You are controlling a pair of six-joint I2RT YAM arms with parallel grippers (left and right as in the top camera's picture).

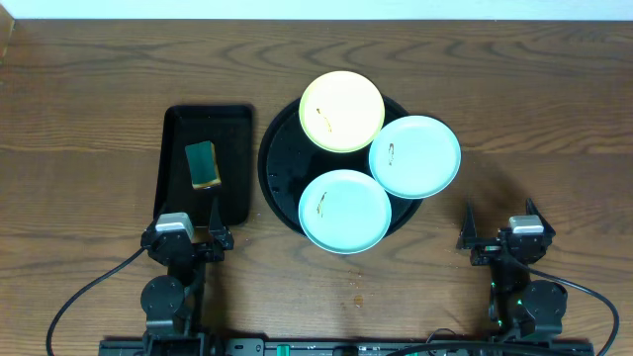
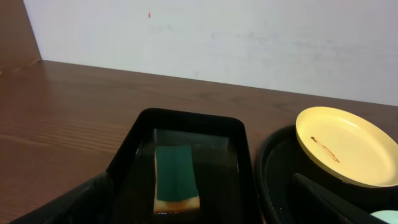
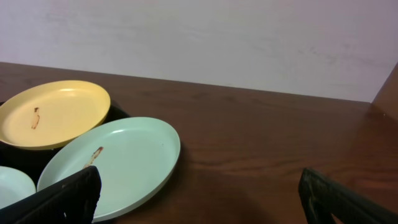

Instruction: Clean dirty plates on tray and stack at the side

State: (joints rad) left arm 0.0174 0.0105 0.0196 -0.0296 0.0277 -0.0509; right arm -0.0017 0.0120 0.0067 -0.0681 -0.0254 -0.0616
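Note:
Three plates rest on the round black tray point(image 1: 279, 163): a pale yellow plate point(image 1: 341, 111) at the back, a mint-green plate point(image 1: 415, 156) at the right overhanging the rim, and a mint-green plate point(image 1: 345, 211) at the front. Each bears a small brown smear. My left gripper point(image 1: 187, 231) is open and empty at the front left, just in front of the rectangular tray. My right gripper point(image 1: 502, 225) is open and empty at the front right, right of the plates. The yellow plate point(image 2: 348, 144) shows in the left wrist view; the yellow plate point(image 3: 53, 112) and right green plate point(image 3: 115, 165) show in the right wrist view.
A smaller rectangular black tray point(image 1: 178, 138) left of the round tray holds a green-topped sponge point(image 1: 204, 164), which also shows in the left wrist view point(image 2: 176, 177). The wooden table point(image 1: 99, 99) runs back to a white wall.

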